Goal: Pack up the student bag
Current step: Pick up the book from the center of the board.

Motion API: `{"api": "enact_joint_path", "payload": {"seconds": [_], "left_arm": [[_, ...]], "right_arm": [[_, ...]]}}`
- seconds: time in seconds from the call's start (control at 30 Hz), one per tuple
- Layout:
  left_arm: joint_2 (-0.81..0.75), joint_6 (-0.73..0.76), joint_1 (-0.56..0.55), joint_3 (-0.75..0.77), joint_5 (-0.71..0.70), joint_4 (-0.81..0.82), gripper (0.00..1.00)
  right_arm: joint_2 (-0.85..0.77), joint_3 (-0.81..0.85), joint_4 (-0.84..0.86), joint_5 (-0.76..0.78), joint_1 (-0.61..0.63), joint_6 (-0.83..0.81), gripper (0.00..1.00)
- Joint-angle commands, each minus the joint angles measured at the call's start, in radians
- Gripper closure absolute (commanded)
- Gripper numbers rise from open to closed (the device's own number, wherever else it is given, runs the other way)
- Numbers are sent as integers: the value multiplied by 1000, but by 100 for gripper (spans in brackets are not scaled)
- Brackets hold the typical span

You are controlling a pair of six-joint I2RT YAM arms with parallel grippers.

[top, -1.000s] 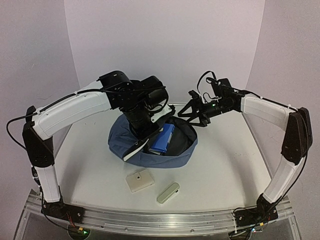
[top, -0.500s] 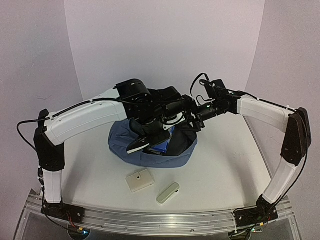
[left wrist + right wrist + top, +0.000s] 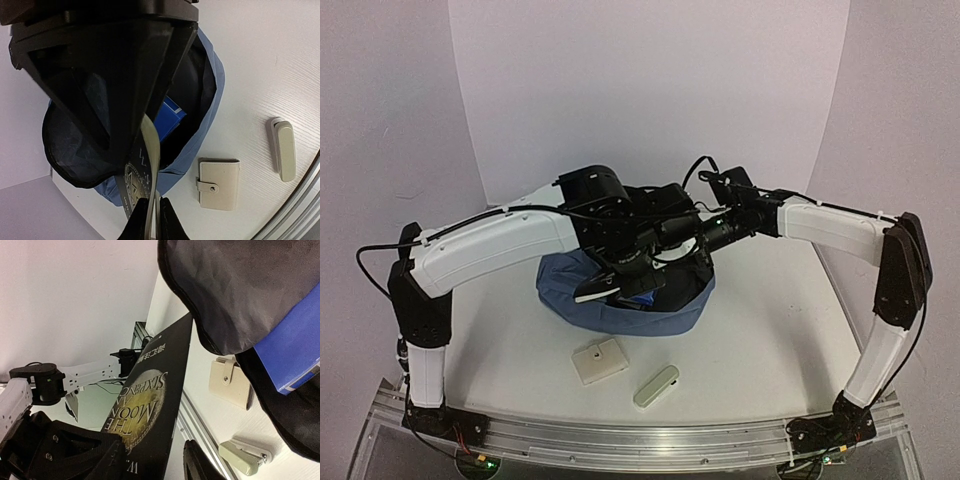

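The slate-blue student bag [image 3: 620, 312] lies open in the middle of the table, with a bright-blue notebook [image 3: 640, 290] inside it. My left gripper [image 3: 620, 262] is above the bag's mouth, shut on the edge of a black paperback book [image 3: 134, 187] that hangs tilted over the opening. My right gripper [image 3: 672, 236] has reached in from the right to the same book [image 3: 150, 405]. Its fingers [image 3: 197, 462] stand apart with the book's corner between them, and a gap shows beside the right finger. The bag's dark lining [image 3: 240, 290] fills the upper right of the right wrist view.
A beige snap wallet [image 3: 599, 360] and a pale stapler [image 3: 656, 385] lie on the white table in front of the bag. The aluminium rail [image 3: 650, 440] runs along the near edge. Both arms cross above the bag.
My left arm has carried the book to the right over the bag's mouth. My right arm has swung left to the book, and its jaws have narrowed.
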Motion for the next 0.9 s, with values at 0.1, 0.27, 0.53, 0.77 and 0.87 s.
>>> {"api": "enact_joint_path", "payload": {"seconds": [0.1,0.27,0.53,0.77,0.87], "left_arm": [[9,-26,-23,42,-68,-43,73],[-64,-103,-27,10,66,-57,26],[-406,-173,16,-276,231,293,0],[-536,-258,122,-433,162,445,0],[-569,-294,177,-488,166,498,0]], "right_arm": [[-9,42,63,-69,7,27,100],[-42,12,71,-87,8,-3,100],[-132,-36,56,-81,6,-123,100],[-223,-86,44,-63,-83,-180,100],[-220,-91,45,-29,-178,-185,100]]}}
